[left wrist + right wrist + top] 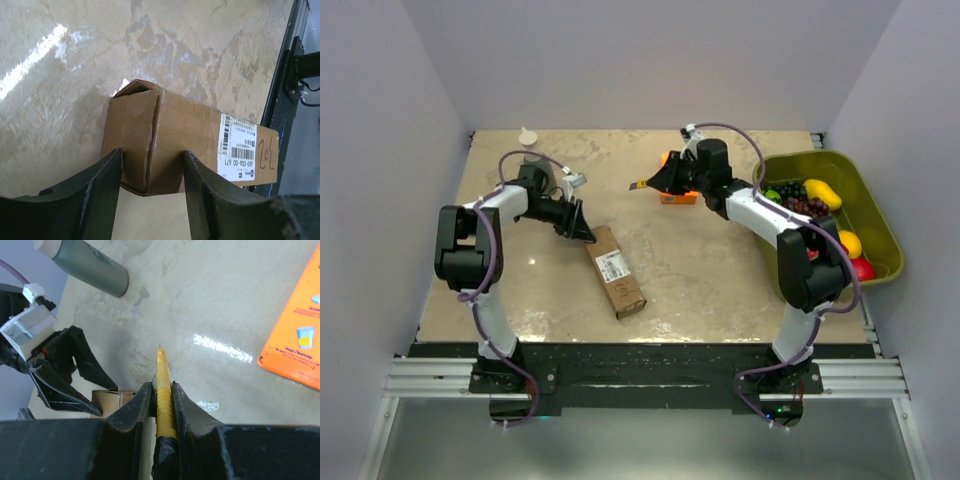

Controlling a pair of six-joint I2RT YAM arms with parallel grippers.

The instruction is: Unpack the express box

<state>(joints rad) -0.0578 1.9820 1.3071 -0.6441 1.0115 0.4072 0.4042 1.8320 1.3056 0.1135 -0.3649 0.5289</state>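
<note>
The express box is a long brown carton with a white label, lying flat and slanted at the table's middle. My left gripper sits at its far end. In the left wrist view the left gripper is clamped on the box, its fingers standing either side of the box's closed end flaps. My right gripper hovers at the back centre. The right wrist view shows it shut on a yellow utility knife, whose thin blade tip points toward the left gripper.
A flat orange box lies under the right gripper. A grey bottle with a pale cap stands at the back left. An olive bin of toy fruit sits at the right edge. Grey walls close in three sides.
</note>
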